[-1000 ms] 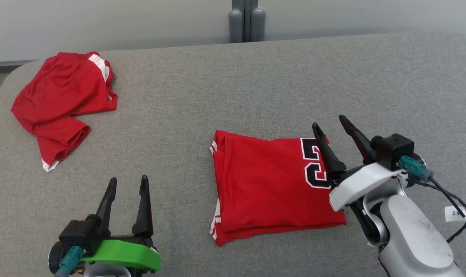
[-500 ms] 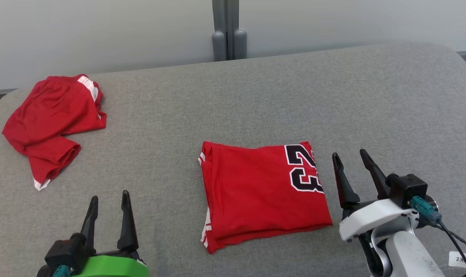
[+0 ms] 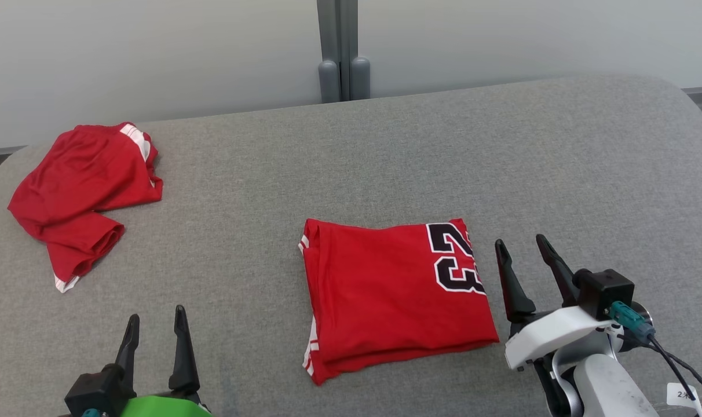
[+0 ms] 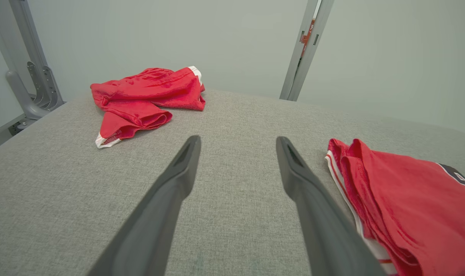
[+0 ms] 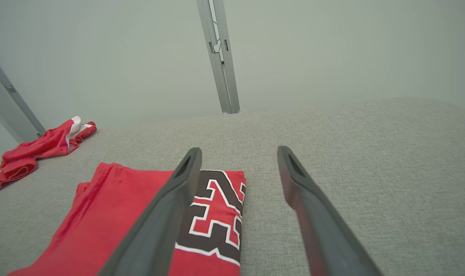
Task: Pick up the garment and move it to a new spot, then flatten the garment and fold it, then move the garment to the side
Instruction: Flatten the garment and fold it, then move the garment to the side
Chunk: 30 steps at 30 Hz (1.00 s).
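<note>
A red garment [image 3: 394, 295] with a black "23" lies folded into a rough square on the grey padded table [image 3: 386, 156], a little right of centre; it also appears in the wrist views [image 4: 409, 207] [image 5: 113, 214]. My right gripper [image 3: 522, 246] stands open just off the garment's right edge, holding nothing; in its own view the gripper [image 5: 238, 151] has its left finger over the "23". My left gripper [image 3: 154, 315] is open and empty at the lower left, well left of the garment, with bare table between its fingers [image 4: 186, 168].
A second red garment [image 3: 81, 185] lies crumpled near the table's far left corner [image 4: 148, 99] [image 5: 40, 147]. A grey upright post [image 3: 339, 52] stands behind the table's far edge against a pale wall. The table's corners are rounded.
The right gripper has drawn back off the garment's right edge to a spot beside it, and the left gripper has pulled lower. The head camera has tilted, shifting the whole picture.
</note>
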### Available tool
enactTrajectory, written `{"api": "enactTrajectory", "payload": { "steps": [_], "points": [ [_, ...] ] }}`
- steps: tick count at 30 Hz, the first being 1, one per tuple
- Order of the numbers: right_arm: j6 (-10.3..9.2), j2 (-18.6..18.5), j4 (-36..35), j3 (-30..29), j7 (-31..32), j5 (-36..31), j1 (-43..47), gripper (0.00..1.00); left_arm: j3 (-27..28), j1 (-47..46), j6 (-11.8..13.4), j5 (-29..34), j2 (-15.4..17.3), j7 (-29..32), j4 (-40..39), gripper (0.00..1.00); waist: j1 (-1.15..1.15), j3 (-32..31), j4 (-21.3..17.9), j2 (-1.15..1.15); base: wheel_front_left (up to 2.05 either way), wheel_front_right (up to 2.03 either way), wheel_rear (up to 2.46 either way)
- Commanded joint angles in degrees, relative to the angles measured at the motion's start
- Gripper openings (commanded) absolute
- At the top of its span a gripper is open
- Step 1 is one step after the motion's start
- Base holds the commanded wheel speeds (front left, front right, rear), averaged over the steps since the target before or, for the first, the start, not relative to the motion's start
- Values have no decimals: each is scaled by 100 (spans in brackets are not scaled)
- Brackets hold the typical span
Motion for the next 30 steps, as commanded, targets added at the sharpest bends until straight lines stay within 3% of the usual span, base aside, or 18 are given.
{"api": "enactTrajectory", "payload": {
  "steps": [1, 16, 30],
  "points": [
    [-5, -2, 32, -5, -23, -13, 45, 100, 27, 32, -35, 41, -33, -2, 23, 100, 0, -10, 4, 0, 0, 0, 0],
    [-5, -6, 125, -148, 226, -131, -105, 100, 164, -34, -117, 222, -91, -2, -4, 100, 0, 33, 36, 0, 0, 0, 0],
    [-5, -147, 795, -228, 2321, 144, -716, 100, 41, -209, -83, 378, -104, -2, -242, 100, 0, 366, 478, 0, 0, 0, 0]
  ]
}}
